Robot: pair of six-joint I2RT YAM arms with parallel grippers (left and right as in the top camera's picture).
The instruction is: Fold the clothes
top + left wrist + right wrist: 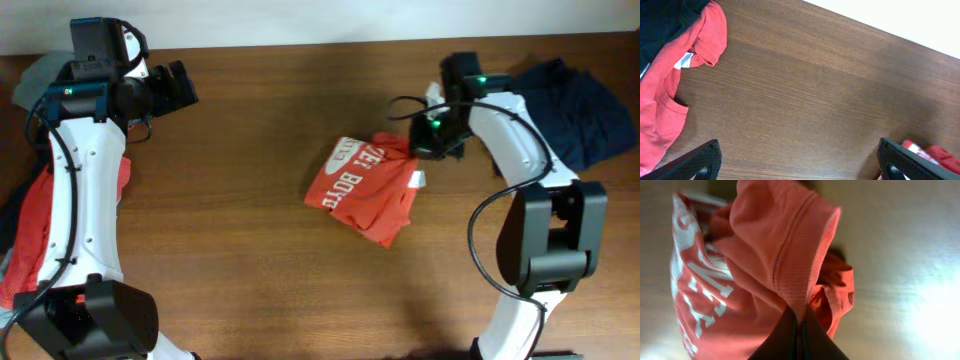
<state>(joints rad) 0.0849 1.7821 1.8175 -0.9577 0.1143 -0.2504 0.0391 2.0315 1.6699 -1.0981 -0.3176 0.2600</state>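
An orange-red T-shirt with white lettering [362, 186] lies crumpled on the middle of the wooden table. My right gripper [428, 140] is at its upper right corner, shut on a fold of the shirt's hem [796, 270], lifting it. My left gripper [178, 84] is open and empty, high at the back left, far from the shirt; its fingers [800, 162] frame bare table. Another orange-red shirt [42, 225] lies at the left edge under the left arm, also in the left wrist view [670, 85]. A navy piece [580, 105] lies at the back right.
A grey-blue piece [35, 75] and a dark garment [665, 20] lie at the far left with the red shirt. The table's back edge meets a white wall [320, 20].
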